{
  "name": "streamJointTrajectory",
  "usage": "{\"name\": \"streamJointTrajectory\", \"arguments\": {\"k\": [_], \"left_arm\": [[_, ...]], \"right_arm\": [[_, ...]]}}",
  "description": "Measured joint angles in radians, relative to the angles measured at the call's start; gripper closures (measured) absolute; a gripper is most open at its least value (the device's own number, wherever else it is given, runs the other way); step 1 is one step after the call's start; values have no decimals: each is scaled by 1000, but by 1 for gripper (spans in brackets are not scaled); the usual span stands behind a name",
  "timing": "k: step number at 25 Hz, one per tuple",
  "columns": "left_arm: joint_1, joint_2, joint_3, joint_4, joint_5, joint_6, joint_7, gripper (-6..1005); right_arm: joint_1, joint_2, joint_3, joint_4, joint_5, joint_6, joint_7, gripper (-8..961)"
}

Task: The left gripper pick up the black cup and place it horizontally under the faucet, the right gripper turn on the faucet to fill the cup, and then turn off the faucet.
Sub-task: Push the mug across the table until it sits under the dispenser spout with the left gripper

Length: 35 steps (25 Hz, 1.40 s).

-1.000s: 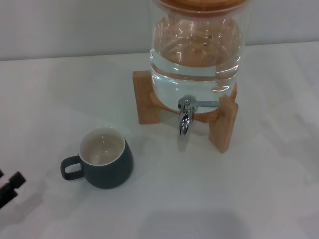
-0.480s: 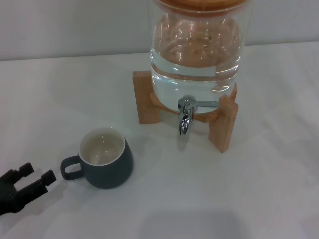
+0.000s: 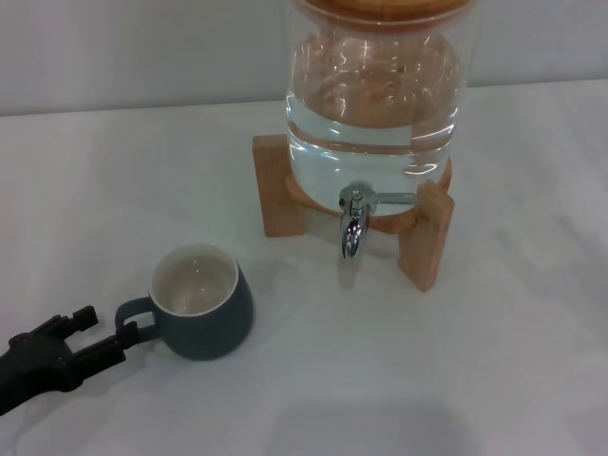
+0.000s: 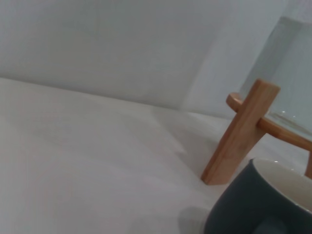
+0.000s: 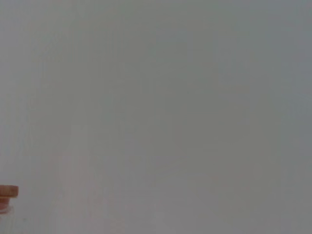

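On the white desk, the black two-finger left tool, fingers apart, has advanced to the dark charcoal cup's loop handle; grasping follows.

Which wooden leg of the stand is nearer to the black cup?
The left wooden leg, behind the black cup. The other leg stands beyond the faucet, on the robot's right.

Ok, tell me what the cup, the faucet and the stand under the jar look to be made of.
The black cup: probably glazed ceramic, matte charcoal outside, glossy cream inside, thick rounded rim. The faucet: polished metal, likely chrome-plated, judging by its bright mirror-like reflections. The stand: light wood with an even, smooth tan surface, possibly bamboo. The jar on it is clear, likely glass. The left gripper is open beside the cup's handle.
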<state>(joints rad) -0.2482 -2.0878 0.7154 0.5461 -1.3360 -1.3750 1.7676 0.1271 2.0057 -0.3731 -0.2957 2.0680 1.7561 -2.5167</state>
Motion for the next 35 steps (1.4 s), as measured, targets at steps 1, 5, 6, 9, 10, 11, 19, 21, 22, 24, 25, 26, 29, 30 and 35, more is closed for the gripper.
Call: {"name": "streamJointTrajectory", "arguments": {"k": [1,5,6,9,10,11,19,21,22,24,25,26,29,30,35], "left_arm": [[-1,0,2,1,-2,6,-1,128],[-7,1,3,2,-10,30,-12,135],[-10,2,3,2,-12,34,-14,137],[-17,3,2,3,-22,44,-12,142],[-19,3,2,3,-25,48,-11,144],[-22,3,3,4,-29,53,-9,146],[-62,1,6,-3,-33,94,24,161],[-68,1,6,-8,-33,104,38,164],[-71,1,7,-12,-33,108,46,166],[-80,1,7,-24,-34,119,64,170],[-83,0,7,-30,-36,123,73,171],[-84,0,7,-39,-40,126,86,173],[-83,0,7,-62,-76,128,144,179],[-81,0,7,-71,-91,128,168,180],[-78,2,5,-93,-124,126,237,189]], "right_arm": [[0,0,0,0,1,0,0,112],[0,1,0,0,9,0,0,112],[0,1,0,0,9,0,0,112],[2,1,0,0,11,0,-1,112],[2,1,0,0,11,0,-1,112],[3,1,0,0,11,0,-1,112],[5,2,0,4,11,-1,-1,112],[6,2,0,6,11,-2,-1,112],[6,2,0,7,11,-3,-1,112],[6,2,0,8,11,-3,-1,112],[6,2,0,8,11,-3,-1,112],[7,2,0,8,11,-3,-1,112],[9,3,0,8,10,-3,0,112],[10,3,0,7,10,-3,0,112],[15,4,0,7,11,-11,0,113]]}}
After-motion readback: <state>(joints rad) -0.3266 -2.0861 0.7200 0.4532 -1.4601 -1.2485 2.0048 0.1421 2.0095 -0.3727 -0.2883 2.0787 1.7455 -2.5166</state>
